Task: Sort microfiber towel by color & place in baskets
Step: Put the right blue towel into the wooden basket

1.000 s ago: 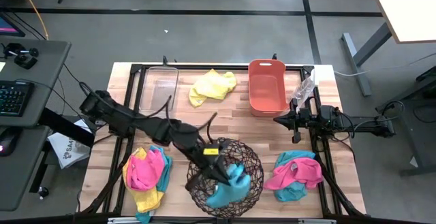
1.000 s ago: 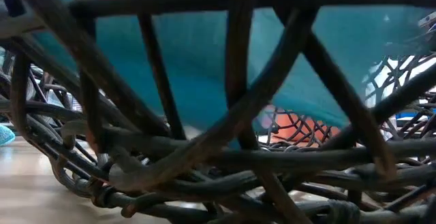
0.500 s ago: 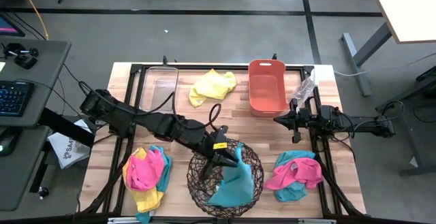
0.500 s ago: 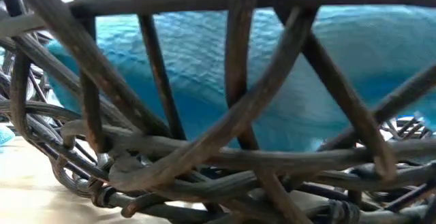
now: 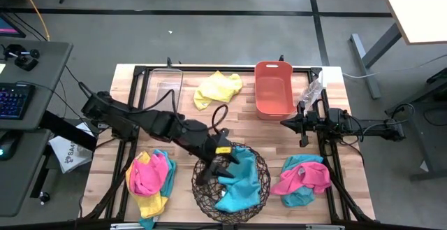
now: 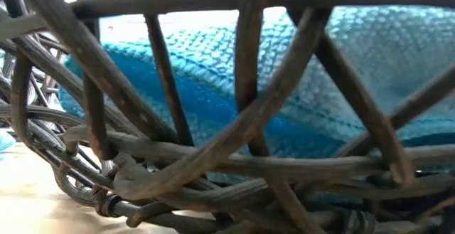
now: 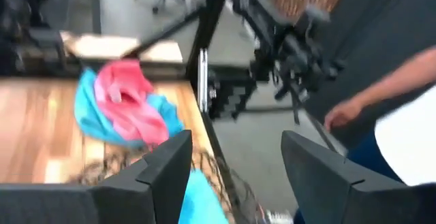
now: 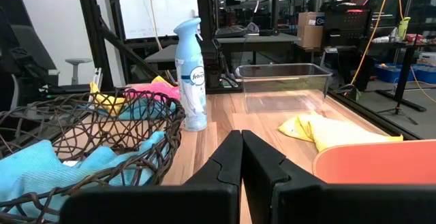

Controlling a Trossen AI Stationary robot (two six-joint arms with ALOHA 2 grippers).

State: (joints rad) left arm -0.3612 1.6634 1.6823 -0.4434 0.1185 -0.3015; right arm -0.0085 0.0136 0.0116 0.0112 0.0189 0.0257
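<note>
A teal-blue microfiber towel point(image 5: 239, 182) lies crumpled inside the round dark wire basket point(image 5: 261, 166) at the table's near middle. It fills the low view behind the wires point(image 6: 341, 84). My left gripper point(image 5: 222, 164) hovers open over the basket's left rim, with a strip of the teal towel point(image 7: 201, 198) below its fingers and nothing between them. My right gripper point(image 5: 283, 124) waits shut at mid-right, pointing toward the table's left. The orange bin point(image 5: 274, 90) and the clear tub point(image 5: 163, 90) stand along the far edge. A yellow towel point(image 5: 218, 88) lies between them.
A pink, yellow and teal pile point(image 5: 150, 177) lies at near left. A pink and teal pile point(image 5: 302, 177) lies at near right. A clear plastic bottle point(image 5: 312, 89) lies by the bin. A spray bottle point(image 8: 191, 74) stands beyond the basket. A person's hand point(image 7: 340, 115) shows past the table.
My left gripper has opened and let go of the teal towel. It has also drawn back toward the basket's far-left rim. The towel hung from the gripper inside the basket and has now dropped and settled on the basket's bottom.
</note>
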